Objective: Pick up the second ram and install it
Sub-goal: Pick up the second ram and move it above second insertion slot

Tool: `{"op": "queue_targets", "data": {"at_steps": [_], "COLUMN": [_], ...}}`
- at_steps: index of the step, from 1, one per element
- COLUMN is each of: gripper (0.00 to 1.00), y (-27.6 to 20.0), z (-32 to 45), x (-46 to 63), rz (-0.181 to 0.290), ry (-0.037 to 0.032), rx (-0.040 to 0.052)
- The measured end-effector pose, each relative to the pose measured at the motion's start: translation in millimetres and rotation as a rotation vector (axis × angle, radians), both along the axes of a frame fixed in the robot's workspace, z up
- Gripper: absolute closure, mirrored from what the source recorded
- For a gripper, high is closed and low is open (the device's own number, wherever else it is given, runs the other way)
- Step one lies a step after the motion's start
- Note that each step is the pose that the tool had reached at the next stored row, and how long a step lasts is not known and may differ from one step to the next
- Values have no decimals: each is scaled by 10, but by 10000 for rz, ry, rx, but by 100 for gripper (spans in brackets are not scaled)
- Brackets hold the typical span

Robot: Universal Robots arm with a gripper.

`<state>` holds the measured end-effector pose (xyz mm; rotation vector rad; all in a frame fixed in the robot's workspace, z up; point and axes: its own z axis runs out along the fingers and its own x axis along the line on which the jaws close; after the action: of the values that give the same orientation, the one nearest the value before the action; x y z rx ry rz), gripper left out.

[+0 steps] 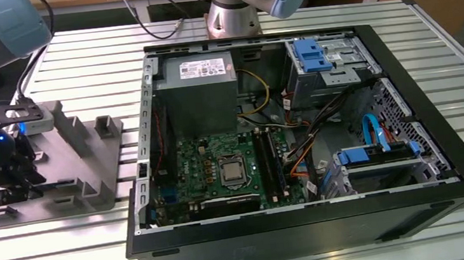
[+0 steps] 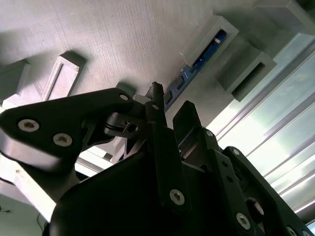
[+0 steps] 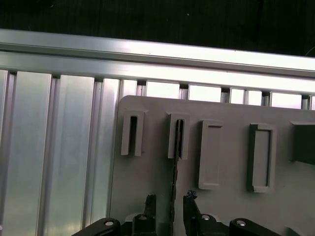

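second ram (image 3: 173, 187), a thin flat dark blue-green memory stick, stands on edge in the grey plastic holder tray (image 3: 157, 162). its far end is tucked into one of the tray's slotted upright posts (image 3: 177, 136). in both wrist views the black two-finger gripper (image 3: 169, 198) straddles the near end of the stick, one fingertip (image 3: 149, 200) on each flat side. the jaws are narrowly parted, with a sliver of gap showing on both sides, so nothing is held.

in the second wrist view the blue edge of the stick (image 2: 189, 73) runs from the post down into the space between the fingers.

i judge the step in hand to be the pick-up, at the point of lining up for the grasp. lifting and installing are not yet done. the grasp calls for pads square on the stick's broad faces and centred, because the board is thin and would twist or bind in the post if pinched off-axis.

in the exterior view the gripper (image 1: 7, 187) hangs over the tray (image 1: 91, 175) at the exterior view's left, on the ribbed aluminium table (image 1: 98, 245). the open black computer case (image 1: 440, 167) lies well apart to the exterior view's right. its green motherboard (image 1: 210, 164) and long black memory slots (image 1: 267, 158) face up.
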<state>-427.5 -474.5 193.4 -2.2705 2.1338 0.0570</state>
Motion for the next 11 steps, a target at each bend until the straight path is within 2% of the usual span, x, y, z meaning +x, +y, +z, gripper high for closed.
{"op": "queue_targets", "data": {"at_steps": [5, 6, 7, 8, 11], "gripper": [66, 72, 72, 84, 86], "y": [0, 0, 0, 0, 0], "z": [0, 0, 0, 0, 0], "x": [0, 0, 0, 0, 0], "rz": [1, 1, 0, 0, 1], "ry": [0, 0, -1, -1, -1], "rx": [11, 14, 16, 18, 24]}}
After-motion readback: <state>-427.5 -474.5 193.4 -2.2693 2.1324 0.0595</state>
